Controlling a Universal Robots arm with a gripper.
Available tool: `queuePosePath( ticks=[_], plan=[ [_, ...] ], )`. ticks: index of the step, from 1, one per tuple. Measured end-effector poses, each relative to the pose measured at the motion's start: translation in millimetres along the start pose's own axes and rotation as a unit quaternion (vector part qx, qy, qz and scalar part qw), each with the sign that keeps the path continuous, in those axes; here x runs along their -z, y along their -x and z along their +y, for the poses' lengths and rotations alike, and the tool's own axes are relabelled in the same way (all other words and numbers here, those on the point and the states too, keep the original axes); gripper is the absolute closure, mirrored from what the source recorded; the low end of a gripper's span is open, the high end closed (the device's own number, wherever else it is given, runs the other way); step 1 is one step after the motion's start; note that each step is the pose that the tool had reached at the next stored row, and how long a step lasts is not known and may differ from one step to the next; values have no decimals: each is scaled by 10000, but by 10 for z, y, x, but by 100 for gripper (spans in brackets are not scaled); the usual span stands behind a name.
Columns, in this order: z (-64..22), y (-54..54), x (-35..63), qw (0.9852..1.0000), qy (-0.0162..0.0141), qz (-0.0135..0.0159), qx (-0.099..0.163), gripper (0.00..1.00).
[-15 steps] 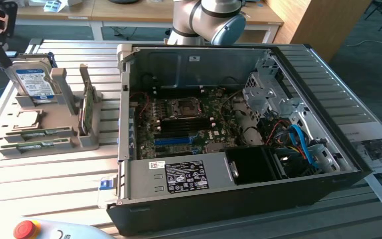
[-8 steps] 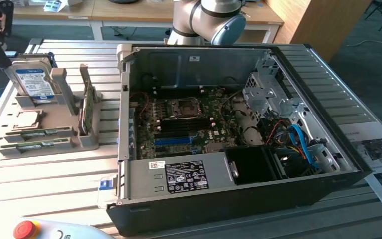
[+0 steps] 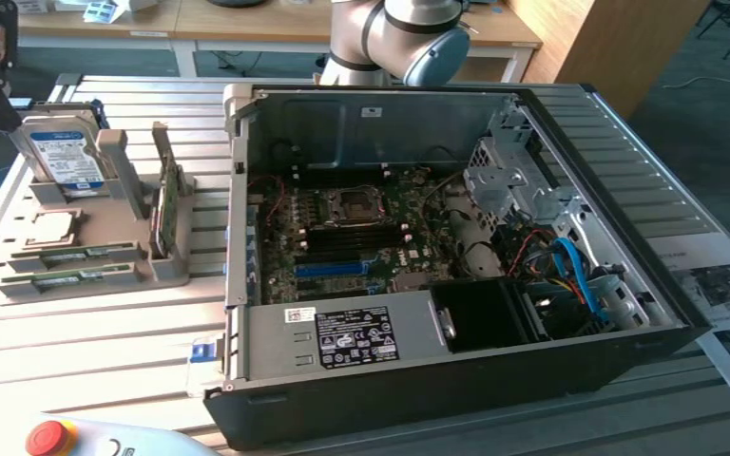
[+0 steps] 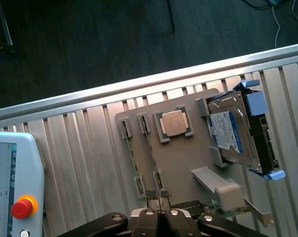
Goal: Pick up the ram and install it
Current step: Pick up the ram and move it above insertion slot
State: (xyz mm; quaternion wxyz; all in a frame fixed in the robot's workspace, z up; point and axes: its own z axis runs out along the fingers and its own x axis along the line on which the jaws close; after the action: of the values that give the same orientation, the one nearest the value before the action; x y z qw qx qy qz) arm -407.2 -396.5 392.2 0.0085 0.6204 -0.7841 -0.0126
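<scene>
Ram sits in the flat grey plastic holder tray (image 4: 183,158): two long, narrow green circuit-board sticks with dark chips. The ram stick nearer the processor (image 3: 80,255) and the ram stick at the tray's edge (image 3: 76,277) lie parallel, just beside each other, each in its own slot. From the wrist they seem to show edge-on as thin lines.

The black two-finger gripper (image 4: 159,215) hangs over the end of the tray with its fingers pressed together and nothing between them.

The tray rests on a slatted aluminium table (image 3: 86,351), over a dark carpeted floor (image 4: 90,39), with wooden desks (image 3: 213,24) behind the grey robot arm (image 3: 403,38).

Counted:
- two ram sticks
- one silver hard drive with a blue-white label (image 3: 67,157)
- one square metal processor (image 3: 50,226)
- one wider green card standing on edge (image 3: 164,209)
- one open black computer case (image 3: 467,380)
- one pale pendant with a red stop button (image 4: 11,168)
</scene>
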Motion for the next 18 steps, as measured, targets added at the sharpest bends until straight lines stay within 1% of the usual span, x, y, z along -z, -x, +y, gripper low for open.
queuePosePath(
  ticks=[2, 5, 7, 9, 11, 13, 18],
  plan=[
    [0, 0, -1, 9998, -2, 13, 180, 90],
    [0, 0, -1, 9990, -4, 33, 457, 90],
    [0, 0, -1, 9980, -5, 47, 637, 90],
    [0, 0, -1, 9966, -7, 60, 820, 90],
    [0, 0, -1, 9954, -8, 71, 951, 90],
    [0, 0, -1, 9949, -8, 73, 1003, 90],
    [0, 0, -1, 9949, -8, 73, 1004, 90]
  ],
)
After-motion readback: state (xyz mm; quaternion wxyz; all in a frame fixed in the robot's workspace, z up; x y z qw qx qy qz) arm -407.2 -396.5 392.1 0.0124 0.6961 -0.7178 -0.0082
